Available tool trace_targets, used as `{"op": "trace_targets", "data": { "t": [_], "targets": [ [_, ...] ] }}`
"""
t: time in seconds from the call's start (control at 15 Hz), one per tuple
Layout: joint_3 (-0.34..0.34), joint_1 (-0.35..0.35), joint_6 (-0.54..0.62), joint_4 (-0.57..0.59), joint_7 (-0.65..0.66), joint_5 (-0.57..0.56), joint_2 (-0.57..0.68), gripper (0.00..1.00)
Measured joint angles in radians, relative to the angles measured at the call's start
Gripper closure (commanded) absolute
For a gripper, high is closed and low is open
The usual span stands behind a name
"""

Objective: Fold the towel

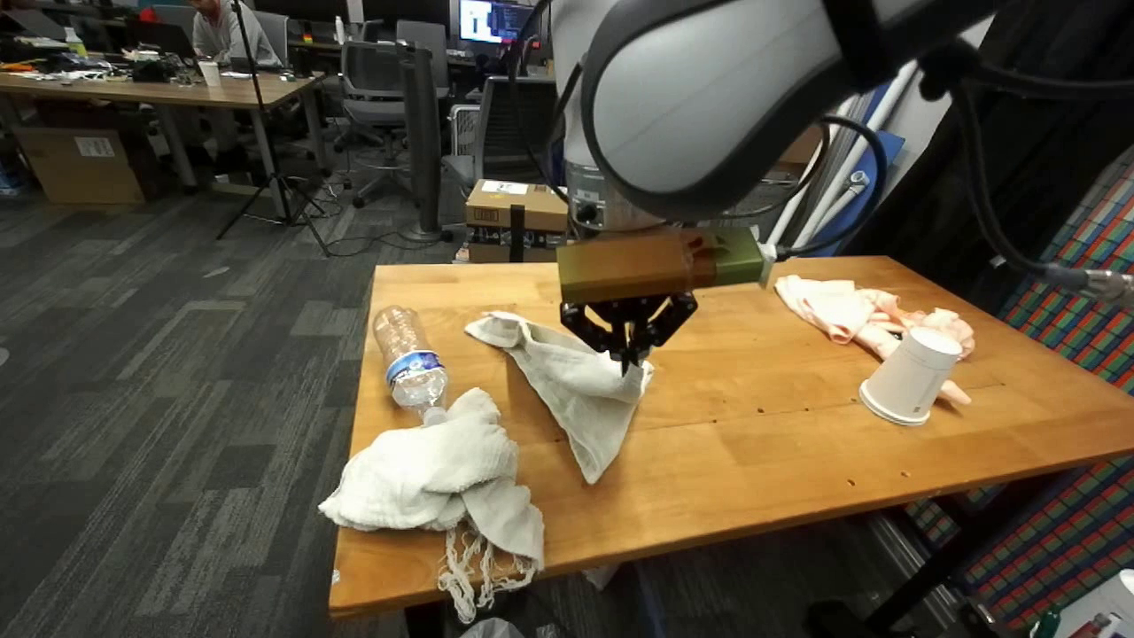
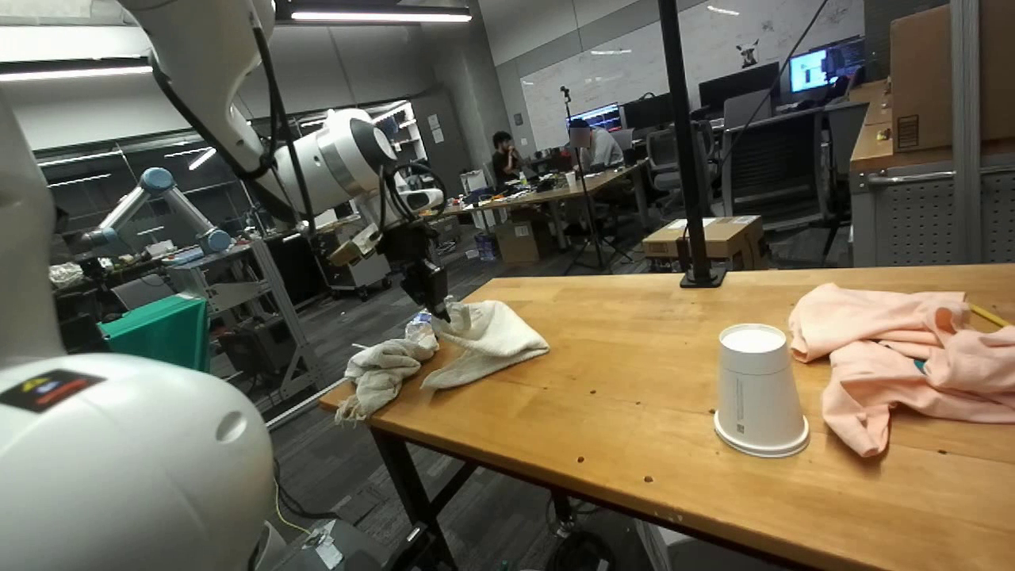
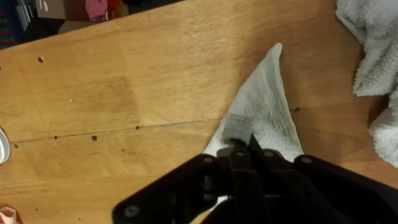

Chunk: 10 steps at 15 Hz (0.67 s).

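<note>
A white towel lies on the wooden table, folded over into a rough triangle with one pointed corner. It shows in both exterior views and in the wrist view. My gripper points down at the towel's edge, and it also shows in the other exterior picture. In the wrist view the gripper's fingers are close together, with a pinched bit of towel at the tips. The part of the towel under the gripper is hidden in the wrist view.
A crumpled fringed white cloth hangs over the table's corner, beside a plastic bottle. A white paper cup stands upside down near a crumpled pink cloth. A black post stands at the table's edge.
</note>
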Motion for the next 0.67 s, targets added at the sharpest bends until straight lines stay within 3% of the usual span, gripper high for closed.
{"op": "trace_targets", "data": {
  "t": [0.27,0.67],
  "targets": [
    [0.018,0.0,0.048,-0.068,0.009,0.0,0.005,0.99],
    [0.052,0.009,0.052,-0.067,0.009,0.0,0.032,0.99]
  ]
}}
